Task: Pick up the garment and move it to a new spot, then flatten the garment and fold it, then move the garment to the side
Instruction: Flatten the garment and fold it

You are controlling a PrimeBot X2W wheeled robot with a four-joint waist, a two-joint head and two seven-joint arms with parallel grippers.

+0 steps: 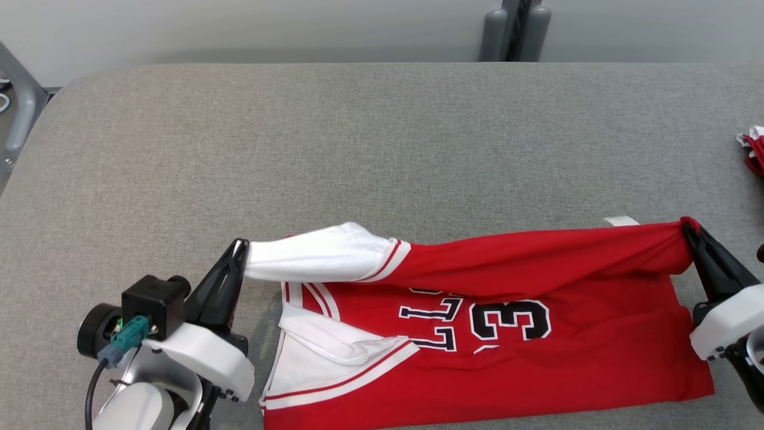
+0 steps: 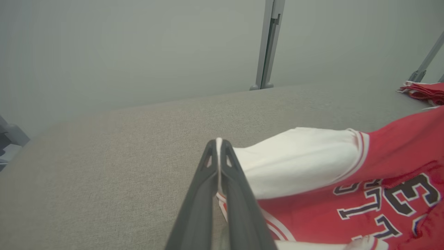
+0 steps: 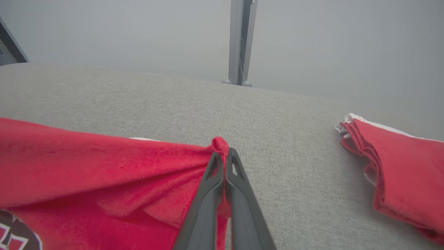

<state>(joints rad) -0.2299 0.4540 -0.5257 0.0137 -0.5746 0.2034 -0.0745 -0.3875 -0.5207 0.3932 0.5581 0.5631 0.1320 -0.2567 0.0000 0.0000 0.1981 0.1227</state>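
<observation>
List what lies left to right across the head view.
Left dark two-fingered tool → white sleeve it pinches → red fabric jersey with dark numerals → right dark two-fingered tool gripping it → folded red-and-white cloth at the edge.

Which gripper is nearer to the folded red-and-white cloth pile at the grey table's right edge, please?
Right. The right gripper, holding the red jersey's corner, is near the pile; the left gripper holds the white sleeve, far off.
</observation>
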